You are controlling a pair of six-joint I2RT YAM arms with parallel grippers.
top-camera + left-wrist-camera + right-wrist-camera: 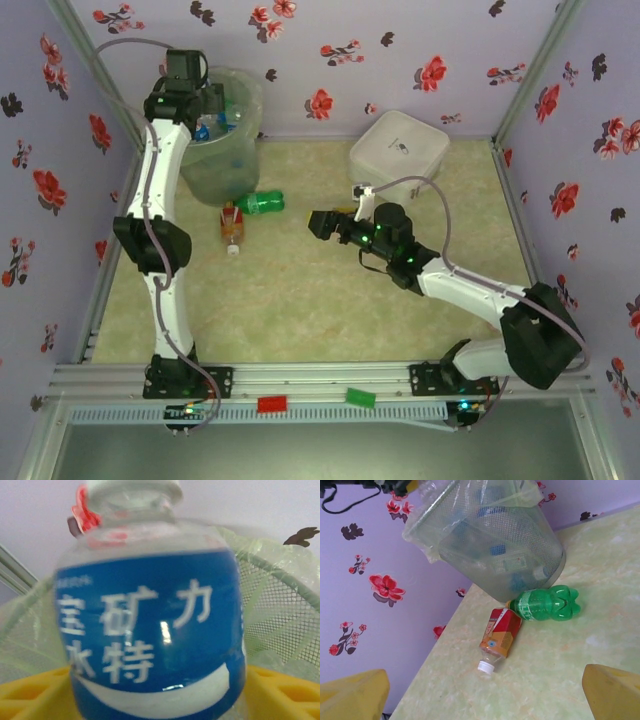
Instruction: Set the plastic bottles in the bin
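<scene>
**Left arm at the bin with a bottle, right arm low and empty**

The left arm rises from its base, bends at the elbow and stretches up the left side of the pale green marbled surface [300,300]. Its left end effector [205,108] sits over the rim of the tall round translucent pale-green bin [232,150], which stands in the far left corner. In the left wrist view its yellow fingers [30,695] are opening around a clear plastic bottle with a blue label and white characters [150,640], with the bin's mesh wall behind it.

The right arm folds back at its elbow and reaches low toward the centre. Its right end effector [322,224] points toward the bin, yellow fingertips [355,695] spread wide apart, gripping nothing.

A green plastic bottle [262,203] lies on its side at the foot of the bin. A clear bottle with an orange-red label and white cap [232,228] lies just beside it.
</scene>
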